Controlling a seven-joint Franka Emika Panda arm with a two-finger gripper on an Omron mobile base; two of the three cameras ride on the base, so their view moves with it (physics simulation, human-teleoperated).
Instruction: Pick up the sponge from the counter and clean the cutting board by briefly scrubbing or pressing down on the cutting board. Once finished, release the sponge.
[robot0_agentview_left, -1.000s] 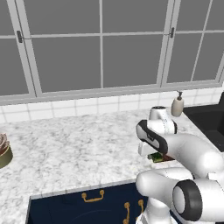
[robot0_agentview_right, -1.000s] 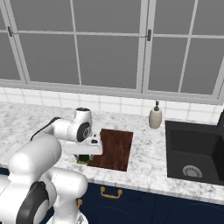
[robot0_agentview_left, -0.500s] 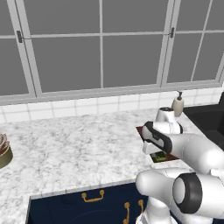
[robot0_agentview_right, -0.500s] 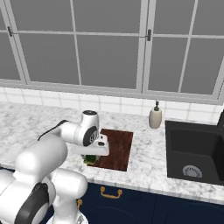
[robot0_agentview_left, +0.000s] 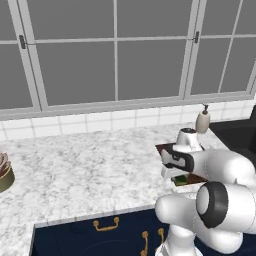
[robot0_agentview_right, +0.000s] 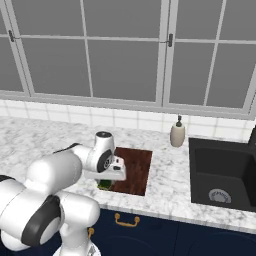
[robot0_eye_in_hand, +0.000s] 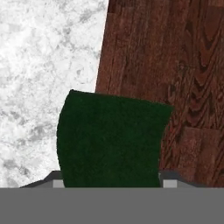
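Even, flat rendered light; sharp, no glare.

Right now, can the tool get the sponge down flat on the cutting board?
Probably yes. The tool holds the sponge straddling the cutting board's left edge, part over counter; the board beyond looks bare, so a short shift inward should do.

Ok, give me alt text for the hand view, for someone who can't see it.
A dark green sponge sits between the gripper's two finger tips, held over the left edge of a reddish-brown wooden cutting board. White-and-grey marbled counter lies to the board's left.
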